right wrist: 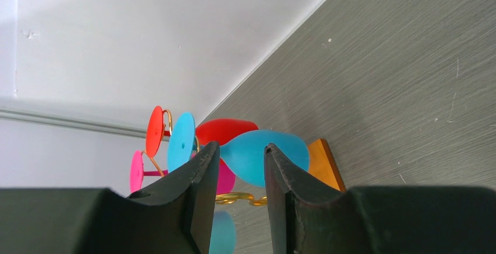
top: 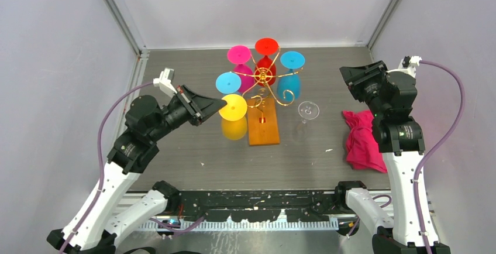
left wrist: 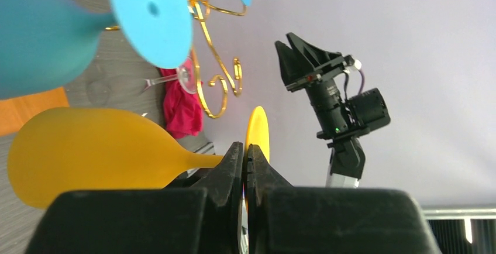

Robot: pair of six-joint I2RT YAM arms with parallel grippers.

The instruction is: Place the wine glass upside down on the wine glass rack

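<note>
The wine glass rack (top: 266,78) is a gold wire stand on an orange-brown wooden base (top: 262,130) at mid-table. A yellow wine glass (top: 234,126) hangs bowl-down just left of the base. My left gripper (top: 220,105) is shut on the rim of its round foot (top: 234,107). In the left wrist view the yellow foot (left wrist: 257,131) shows edge-on between the shut jaws of the left gripper (left wrist: 245,148). Whether the stem sits in a scroll arm I cannot tell. My right gripper (top: 346,76) hovers at the right and is open; in its wrist view the right gripper (right wrist: 241,147) holds nothing.
Pink (top: 238,55), red (top: 266,46) and two blue glasses (top: 292,59) hang upside down on the rack. A clear glass (top: 308,110) stands on the table right of the base. A crumpled pink cloth (top: 362,140) lies under the right arm.
</note>
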